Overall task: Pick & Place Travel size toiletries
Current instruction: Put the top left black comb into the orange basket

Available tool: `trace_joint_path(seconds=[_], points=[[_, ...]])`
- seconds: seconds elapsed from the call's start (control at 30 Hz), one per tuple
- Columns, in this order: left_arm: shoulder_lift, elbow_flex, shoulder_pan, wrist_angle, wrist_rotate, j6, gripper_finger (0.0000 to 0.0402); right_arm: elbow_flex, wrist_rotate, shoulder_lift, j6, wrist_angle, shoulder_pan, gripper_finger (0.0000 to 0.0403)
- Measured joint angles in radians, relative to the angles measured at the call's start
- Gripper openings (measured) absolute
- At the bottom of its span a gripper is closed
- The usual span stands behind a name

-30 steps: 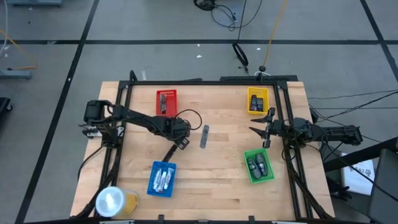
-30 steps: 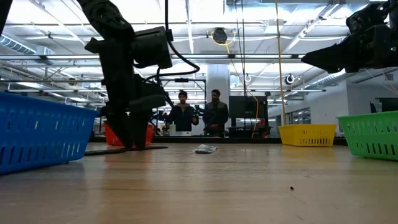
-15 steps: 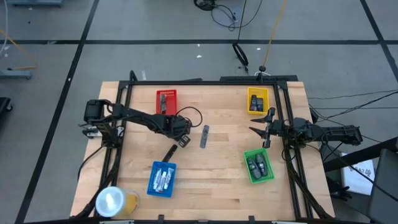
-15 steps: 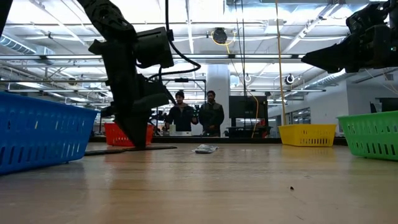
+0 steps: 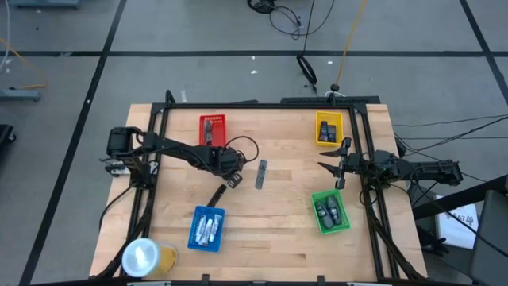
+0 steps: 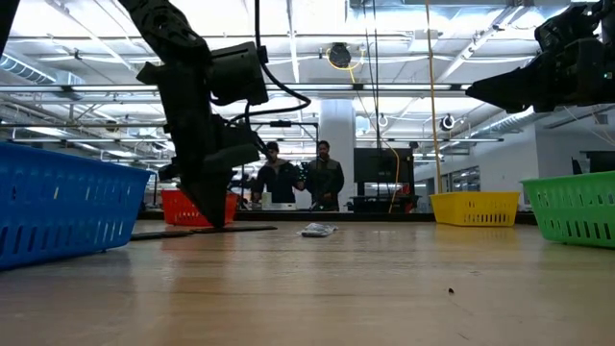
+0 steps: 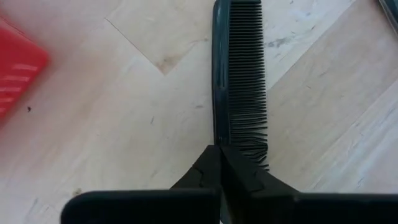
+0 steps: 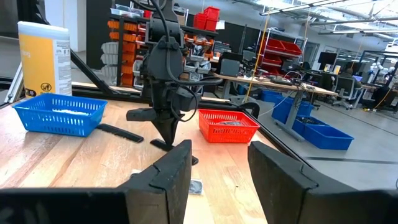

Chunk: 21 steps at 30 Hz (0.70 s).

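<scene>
A black comb lies flat on the wooden table, left of centre; in the high view it is hidden under my left gripper. My left gripper stands over one end of it, pointing steeply down, shut on the comb. A small grey packet lies just right of it. My right gripper waits open at the table's right edge, level and clear of everything. My left gripper has the comb's spine at one end, pinched between its two fingertips. The fingers come from above, pointing down. The teeth beside the tips are splayed. The comb lies flat on the table, its other end away from the blue tray.
The blue tray holds white tubes, the green tray dark oval pieces, and the yellow tray dark items. A large yellowish roll stands at the near left corner. A black frame borders the table. Two people stand far behind.
My left gripper has shut its fingers on the comb's end while staying in place over it. The comb lies where it was on the table.
</scene>
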Motion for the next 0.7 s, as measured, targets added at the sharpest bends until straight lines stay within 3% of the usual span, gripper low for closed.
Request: trace_joint_path(seconds=[0.3, 0.7], points=[[-0.122, -0.003, -0.001, -0.049, 0.003, 0.010, 0.0001, 0.000, 0.000, 0.000, 0.000, 0.000, 0.000, 0.0151], [-0.128, -0.002, 0.000, -0.068, 0.052, 0.088, 0.0000, 0.000, 0.000, 0.000, 0.000, 0.002, 0.000, 0.0151]])
